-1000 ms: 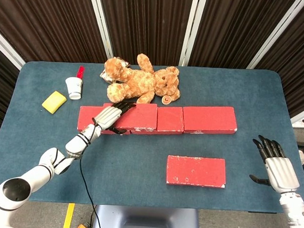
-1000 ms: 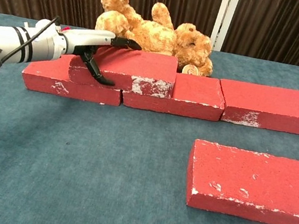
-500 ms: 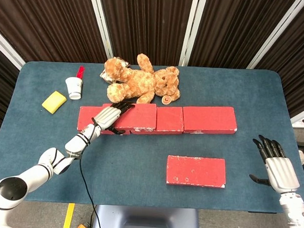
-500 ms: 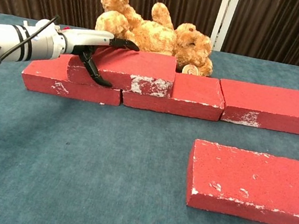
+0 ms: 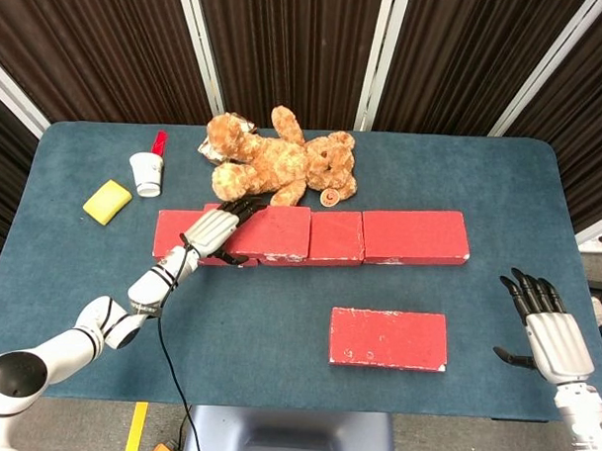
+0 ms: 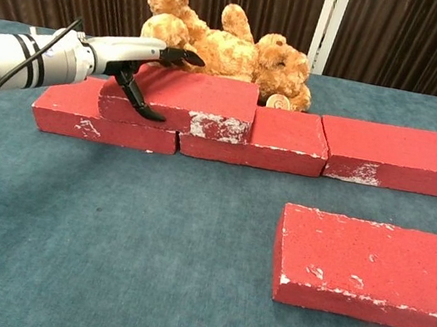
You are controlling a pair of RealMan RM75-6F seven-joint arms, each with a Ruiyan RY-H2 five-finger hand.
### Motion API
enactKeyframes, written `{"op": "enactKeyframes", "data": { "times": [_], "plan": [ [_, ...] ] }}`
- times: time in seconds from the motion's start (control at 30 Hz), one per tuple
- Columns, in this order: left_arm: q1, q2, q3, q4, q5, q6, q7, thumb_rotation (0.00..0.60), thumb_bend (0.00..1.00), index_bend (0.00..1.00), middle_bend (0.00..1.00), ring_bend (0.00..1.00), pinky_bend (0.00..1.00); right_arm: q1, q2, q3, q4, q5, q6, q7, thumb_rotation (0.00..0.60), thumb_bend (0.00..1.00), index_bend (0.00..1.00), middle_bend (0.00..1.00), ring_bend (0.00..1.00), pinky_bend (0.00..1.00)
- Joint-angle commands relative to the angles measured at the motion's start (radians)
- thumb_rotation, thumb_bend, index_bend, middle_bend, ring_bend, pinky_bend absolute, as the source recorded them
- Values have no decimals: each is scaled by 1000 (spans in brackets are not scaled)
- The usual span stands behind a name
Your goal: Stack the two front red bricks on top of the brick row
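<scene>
On the blue worktop (image 5: 278,314), a row of three red bricks (image 5: 414,236) with chipped white edges lies end to end. A stacked brick (image 6: 191,101) sits atop its left end, under the open left hand (image 5: 212,232). Another brick (image 5: 387,338) lies in front, well apart from the released, spread right hand (image 5: 547,328).
</scene>
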State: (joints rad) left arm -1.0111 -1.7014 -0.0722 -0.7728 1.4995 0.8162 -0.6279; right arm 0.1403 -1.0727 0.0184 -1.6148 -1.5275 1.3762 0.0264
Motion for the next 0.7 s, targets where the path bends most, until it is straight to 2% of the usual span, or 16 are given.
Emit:
{"op": "enactKeyframes", "data": {
  "times": [0.03,0.17,0.37,0.47,0.53,0.6,0.7],
  "plan": [
    [3,6,1,-9,9,15,1,600,203,0,0,0,0,-1,-1,1,1,0,2,-2,600,120,0,0,0,0],
    [11,33,5,-57,20,42,25,600,204,0,0,0,0,-2,-2,0,1,-6,7,-3,600,120,0,0,0,0],
    [47,118,14,-228,32,103,131,600,204,0,0,0,0,-4,-2,-11,-5,-34,17,-2,600,119,0,0,0,0],
    [109,192,33,-367,48,198,229,600,195,0,0,0,0,3,-8,-23,2,-74,19,13,600,120,0,0,0,0],
    [177,247,67,-458,76,292,274,600,195,0,0,0,0,13,-27,-28,16,-106,21,38,600,119,0,0,0,0],
    [259,297,114,-512,71,352,279,600,204,0,0,0,0,30,-56,-30,34,-138,17,55,600,120,0,0,0,0],
    [388,333,168,-514,37,438,298,600,221,0,0,0,0,70,-81,-40,40,-162,-40,64,600,120,0,0,0,0]
  ]
}}
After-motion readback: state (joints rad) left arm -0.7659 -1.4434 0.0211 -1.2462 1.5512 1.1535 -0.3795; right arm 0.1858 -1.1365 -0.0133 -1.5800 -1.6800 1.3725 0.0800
